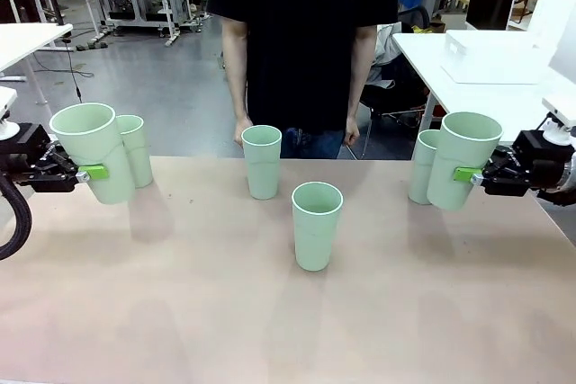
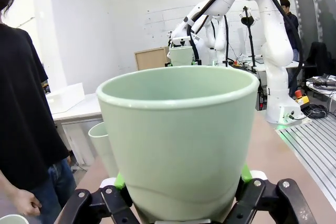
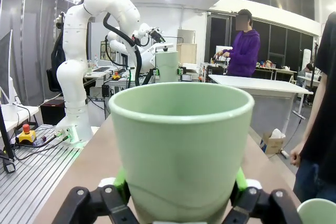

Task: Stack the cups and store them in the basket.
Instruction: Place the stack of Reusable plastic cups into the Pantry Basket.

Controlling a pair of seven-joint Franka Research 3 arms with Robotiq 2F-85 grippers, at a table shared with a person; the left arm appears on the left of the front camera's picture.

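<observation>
The left tool (image 1: 90, 172) grips a mint-green cup (image 1: 93, 146) at the left edge of the surface (image 1: 180, 312). The right tool (image 1: 470, 174) grips a second cup (image 1: 463, 155) on the right. I think stacking is just starting. Next, a held cup must line up over the near middle cup (image 1: 317, 225) and drop in.

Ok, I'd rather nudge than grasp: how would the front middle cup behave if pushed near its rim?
The front middle cup is tall, its base narrower than its rim, so a high push would probably tip it. It looks empty and plastic, likely light and stiff. Tipped, it may roll curved.
</observation>
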